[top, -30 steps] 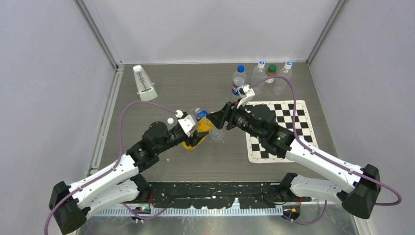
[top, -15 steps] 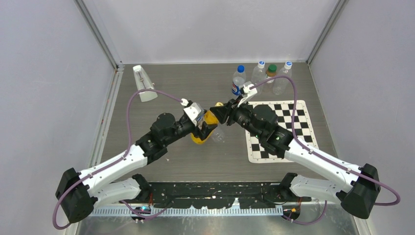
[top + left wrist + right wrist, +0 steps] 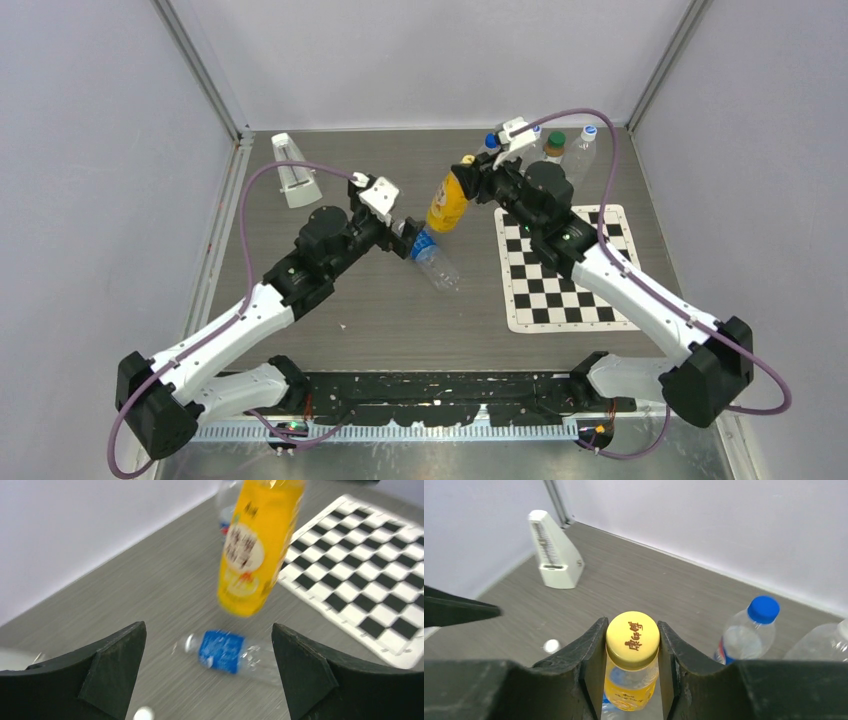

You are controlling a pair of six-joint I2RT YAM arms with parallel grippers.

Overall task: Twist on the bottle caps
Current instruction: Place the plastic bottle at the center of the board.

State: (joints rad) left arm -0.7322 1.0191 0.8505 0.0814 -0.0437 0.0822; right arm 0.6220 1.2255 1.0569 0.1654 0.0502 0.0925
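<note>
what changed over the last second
The right hand, shut on the yellow screw cap, carried the orange plastic bottle toward the far side of the table. The left hand let go of it and now stands open. The clear blue-labelled bottle lying flat, the white metronome and the chequered mat stayed put.

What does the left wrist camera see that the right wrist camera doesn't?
Only the left wrist view shows the black-and-white checkered mat and the printed side of the tall orange-yellow plastic juice bottle.

Only the right wrist view shows the whole white plastic metronome and the round yellow plastic cap on that bottle, squeezed in the right claw.

Both show the juice bottle and the grey wood-grain table.
</note>
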